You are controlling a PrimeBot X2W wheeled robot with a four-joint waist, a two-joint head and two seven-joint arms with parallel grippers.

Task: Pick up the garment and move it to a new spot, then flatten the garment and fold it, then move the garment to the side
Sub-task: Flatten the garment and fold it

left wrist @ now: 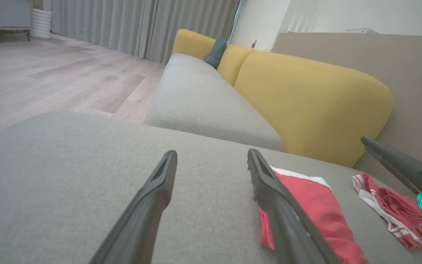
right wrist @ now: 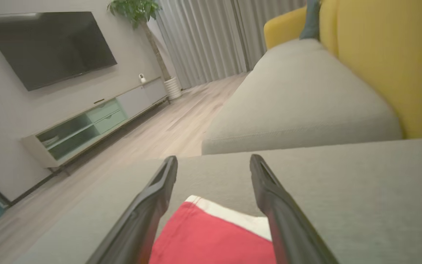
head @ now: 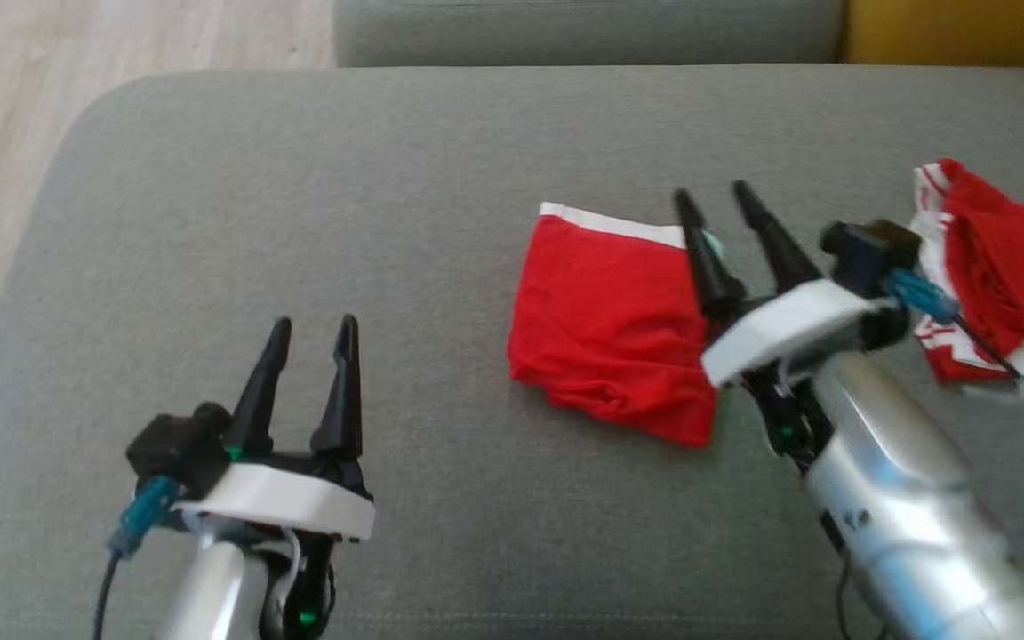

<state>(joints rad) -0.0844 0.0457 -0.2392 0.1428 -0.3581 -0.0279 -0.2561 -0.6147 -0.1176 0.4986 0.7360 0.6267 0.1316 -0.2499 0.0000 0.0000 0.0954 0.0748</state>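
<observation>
I'm hovering my right gripper [head: 711, 192], jaws released, over the folded red garment [head: 605, 320], right of the cushion's [head: 299, 178] middle. My left gripper [head: 315, 320] is hanging spread and empty near its front-left corner.

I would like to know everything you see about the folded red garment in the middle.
The folded red garment is soft, thin-looking fabric with a white band along its far edge. It lies roughly flat on the grey cushion, wrinkled at the near edge. The open right claw hangs above its right side; contact cannot be judged.
</observation>
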